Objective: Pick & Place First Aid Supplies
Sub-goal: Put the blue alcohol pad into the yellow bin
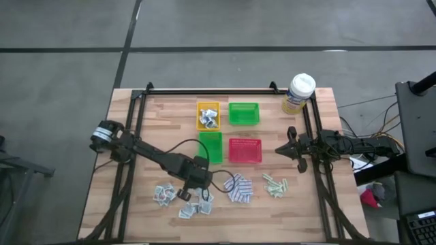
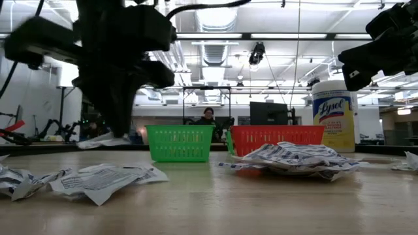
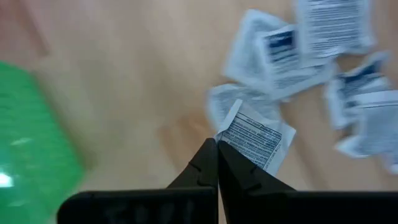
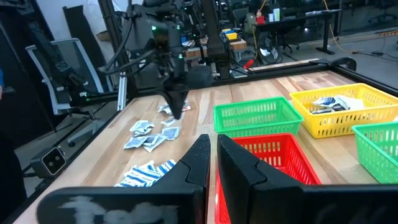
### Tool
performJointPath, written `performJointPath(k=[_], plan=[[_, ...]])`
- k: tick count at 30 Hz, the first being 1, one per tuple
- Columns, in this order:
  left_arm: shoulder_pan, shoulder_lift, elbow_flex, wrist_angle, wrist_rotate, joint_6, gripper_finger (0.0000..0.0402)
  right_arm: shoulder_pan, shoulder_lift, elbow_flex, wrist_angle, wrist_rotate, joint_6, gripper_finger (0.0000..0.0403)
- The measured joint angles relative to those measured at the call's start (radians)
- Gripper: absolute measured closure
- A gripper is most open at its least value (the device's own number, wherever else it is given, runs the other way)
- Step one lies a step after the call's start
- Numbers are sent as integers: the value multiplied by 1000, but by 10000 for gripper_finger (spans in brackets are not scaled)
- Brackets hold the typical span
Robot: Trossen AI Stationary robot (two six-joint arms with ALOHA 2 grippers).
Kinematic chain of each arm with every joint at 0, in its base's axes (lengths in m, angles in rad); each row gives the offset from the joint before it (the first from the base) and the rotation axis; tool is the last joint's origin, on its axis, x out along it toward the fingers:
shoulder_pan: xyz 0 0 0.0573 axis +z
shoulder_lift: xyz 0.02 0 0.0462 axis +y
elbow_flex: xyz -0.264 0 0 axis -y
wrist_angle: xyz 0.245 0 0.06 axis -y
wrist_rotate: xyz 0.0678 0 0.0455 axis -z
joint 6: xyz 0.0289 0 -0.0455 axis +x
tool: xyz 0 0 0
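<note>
White sachet (image 3: 258, 138) is pinched in the clenched left end effector (image 3: 217, 149) (image 1: 182, 199), above the loose packets on the table (image 1: 136, 204) (presumably bound for a tray); right end effector (image 4: 211, 146) waits, nearly closed, empty.

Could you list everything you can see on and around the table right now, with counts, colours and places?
White-grey sachets: a loose scatter, count unclear, near the table's front left; a few more lie in the yellow tray.
Blue-and-white pads: a small pile, front centre.
Pale green strips: a few, front right of centre.
Yellow tray: one, back row, left.
Green trays: two, one in the back row beside the yellow one, one in the row in front.
Red tray: one, beside the nearer green tray.
Yellow canister: one, white lid, back right corner.
Person: one, in the room beyond.
Left gripper: shut on a sachet, above the scatter.
Right gripper: waits at the right edge, fingers nearly together.
</note>
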Motion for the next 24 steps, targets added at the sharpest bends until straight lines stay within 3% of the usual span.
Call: performJointPath(k=[5, 11, 24], plan=[[-37, 0, 41, 9, 37, -107, 401, 0, 0, 0, 0, 0, 0, 374], [-35, 0, 162, 29, 29, -117, 401, 0, 0, 0, 0, 0, 0, 374], [85, 0, 356, 38, -249, -39, 402, 0, 0, 0, 0, 0, 0, 374]])
